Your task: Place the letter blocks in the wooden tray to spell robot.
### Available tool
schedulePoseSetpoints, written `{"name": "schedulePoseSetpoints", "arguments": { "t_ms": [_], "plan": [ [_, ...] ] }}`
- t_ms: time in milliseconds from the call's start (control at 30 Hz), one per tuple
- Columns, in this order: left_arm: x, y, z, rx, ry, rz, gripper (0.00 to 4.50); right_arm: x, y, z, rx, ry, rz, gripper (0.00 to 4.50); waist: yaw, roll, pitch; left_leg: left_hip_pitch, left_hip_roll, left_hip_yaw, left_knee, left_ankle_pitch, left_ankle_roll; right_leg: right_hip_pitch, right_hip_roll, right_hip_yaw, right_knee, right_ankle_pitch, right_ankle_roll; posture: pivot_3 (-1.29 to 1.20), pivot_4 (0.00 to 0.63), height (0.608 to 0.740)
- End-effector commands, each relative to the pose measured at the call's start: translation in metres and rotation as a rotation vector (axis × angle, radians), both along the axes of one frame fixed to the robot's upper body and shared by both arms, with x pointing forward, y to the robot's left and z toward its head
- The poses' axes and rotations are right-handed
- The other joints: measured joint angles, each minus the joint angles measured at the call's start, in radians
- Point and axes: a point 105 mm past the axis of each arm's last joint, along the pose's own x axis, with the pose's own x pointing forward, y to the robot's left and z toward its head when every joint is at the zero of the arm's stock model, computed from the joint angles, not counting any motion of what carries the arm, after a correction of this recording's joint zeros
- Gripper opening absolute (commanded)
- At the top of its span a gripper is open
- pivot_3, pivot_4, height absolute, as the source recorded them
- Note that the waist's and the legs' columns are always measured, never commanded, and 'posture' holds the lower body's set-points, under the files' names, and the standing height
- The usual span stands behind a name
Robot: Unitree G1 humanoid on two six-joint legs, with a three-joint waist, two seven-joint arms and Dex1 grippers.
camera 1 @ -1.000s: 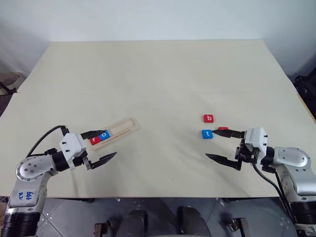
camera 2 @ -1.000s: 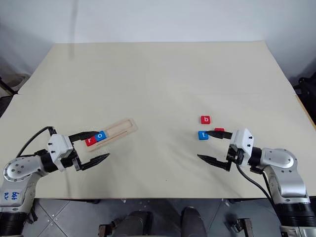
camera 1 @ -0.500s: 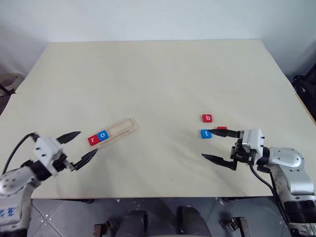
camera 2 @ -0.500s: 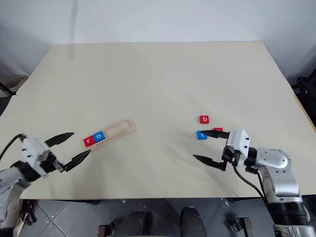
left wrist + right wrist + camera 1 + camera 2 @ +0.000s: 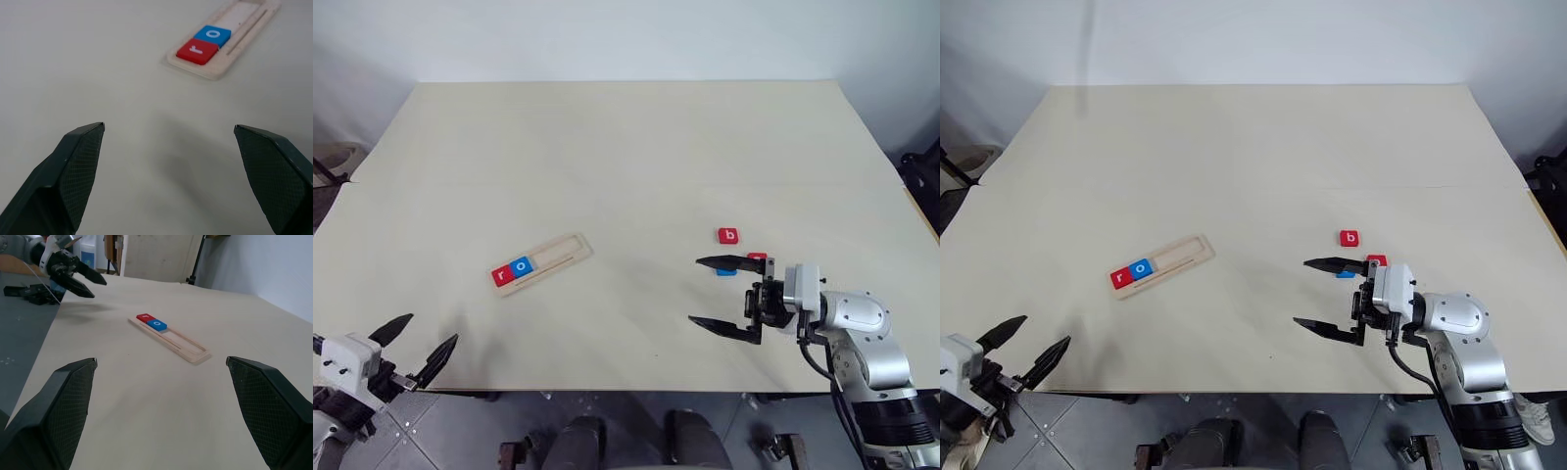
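The wooden tray [image 5: 553,258] lies slanted left of the table's middle, with a red r block [image 5: 499,276] and a blue o block [image 5: 520,265] side by side at its near-left end. To the right, a red b block [image 5: 728,235] lies free. Just below it, a blue block [image 5: 725,271] and another red block [image 5: 757,258] peek out from behind my right gripper's upper finger. My right gripper [image 5: 694,291] points left, open and empty, above the table. At the table's front-left edge my left gripper [image 5: 433,327] is open and empty, well short of the tray [image 5: 234,46].
The pale table [image 5: 626,157] is bare across its far half and between the tray and the loose blocks. Its front edge runs just below both grippers. The right wrist view looks across the tray [image 5: 181,345] toward my left gripper [image 5: 93,284].
My left arm has drawn back from beside the tray to the table's front-left edge. My right gripper has slid left, its upper finger now covering most of the blue block. Both stayed open.
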Motion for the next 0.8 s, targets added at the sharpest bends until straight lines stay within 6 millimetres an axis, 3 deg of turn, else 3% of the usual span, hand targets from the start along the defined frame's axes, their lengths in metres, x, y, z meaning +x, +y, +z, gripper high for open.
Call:
{"name": "schedulePoseSetpoints", "arguments": {
  "t_ms": [33, 433, 667, 800],
  "plan": [
    [-0.004, 0.003, 0.005, -0.006, -0.007, -0.023, 4.5, -0.001, -0.009, 0.007, -0.011, -0.023, -0.008, 4.44, 0.0, 0.0, 0.0, 0.0, 0.0, 0.0, 0.0, 0.0, 0.0, 0.0, 0.0, 0.0, 0.0, 0.0, 0.0, 0.0, 0.15, 0.74],
    [0.008, -0.003, 0.009, -0.011, 0.01, -0.141, 4.5, -0.007, -0.042, -0.004, -0.097, 0.011, -0.092, 4.44, -0.005, 0.0, 0.0, 0.0, 0.0, 0.001, -0.001, 0.0, 0.0, 0.0, 0.0, 0.0, 0.0, 0.0, 0.0, 0.0, 0.15, 0.74],
    [0.015, -0.008, 0.011, -0.017, 0.0, -0.174, 4.5, -0.002, -0.044, -0.005, -0.085, 0.002, -0.132, 4.44, -0.002, 0.0, 0.0, 0.0, 0.001, 0.001, 0.0, 0.0, 0.0, 0.0, 0.0, 0.0, 0.0, 0.0, 0.0, 0.0, 0.15, 0.74],
    [0.034, -0.023, 0.02, -0.015, 0.031, -0.318, 4.5, -0.001, -0.046, -0.005, -0.091, 0.002, -0.142, 4.44, 0.004, 0.0, 0.0, 0.0, 0.0, 0.0, 0.0, 0.0, 0.0, 0.0, 0.0, -0.001, 0.0, 0.0, 0.0, 0.0, 0.15, 0.74]
  ]
}}
